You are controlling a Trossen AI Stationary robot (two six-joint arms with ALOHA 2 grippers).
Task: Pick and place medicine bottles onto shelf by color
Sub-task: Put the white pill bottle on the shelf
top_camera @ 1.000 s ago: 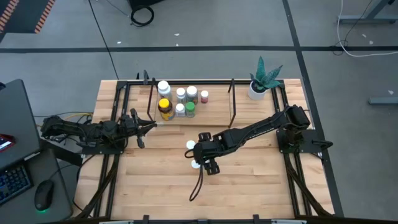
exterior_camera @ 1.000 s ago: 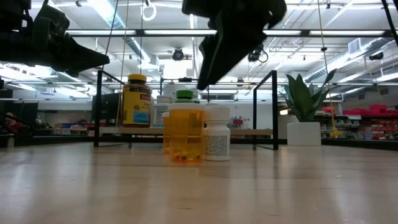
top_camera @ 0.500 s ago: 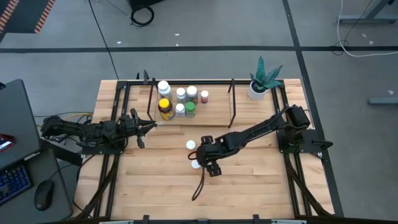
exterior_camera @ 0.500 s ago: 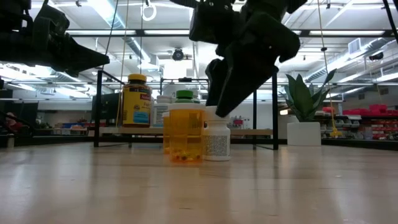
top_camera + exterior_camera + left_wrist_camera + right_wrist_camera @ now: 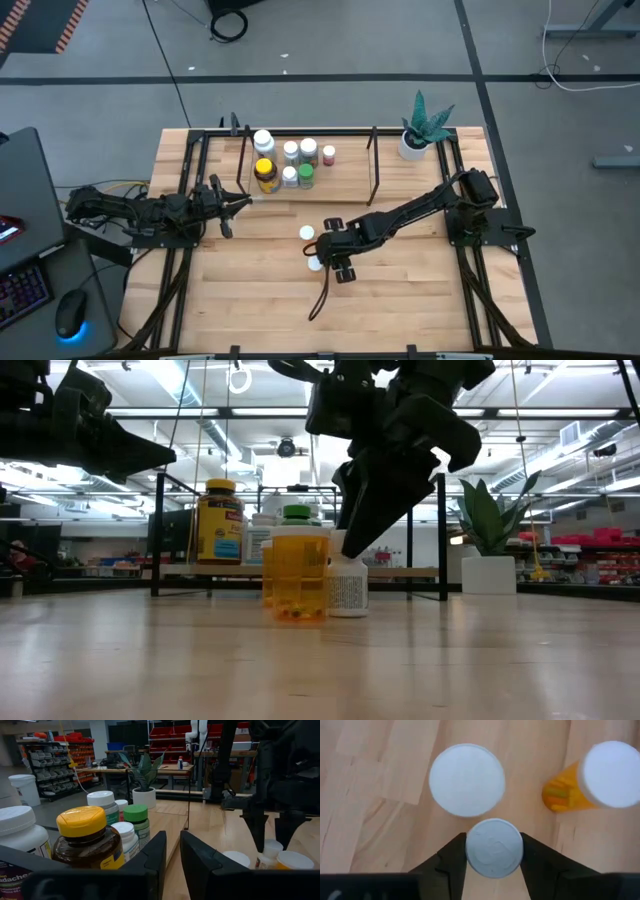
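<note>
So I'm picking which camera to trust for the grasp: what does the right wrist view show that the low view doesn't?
Right wrist view only: the right gripper closing on a small white-capped bottle, seen cap-on, fingers on both sides.
Low view only: the shelf, its yellow-capped amber bottle and the potted plant.
Both: the orange bottle standing nearby on the table.

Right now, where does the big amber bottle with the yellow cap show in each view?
High view: amber bottle at the left end of the shelf.
Low view: left of centre, on the shelf.
Left wrist view: close in front, among white caps.
Right wrist view: not in it.
Shared landmark: potted plant.
</note>
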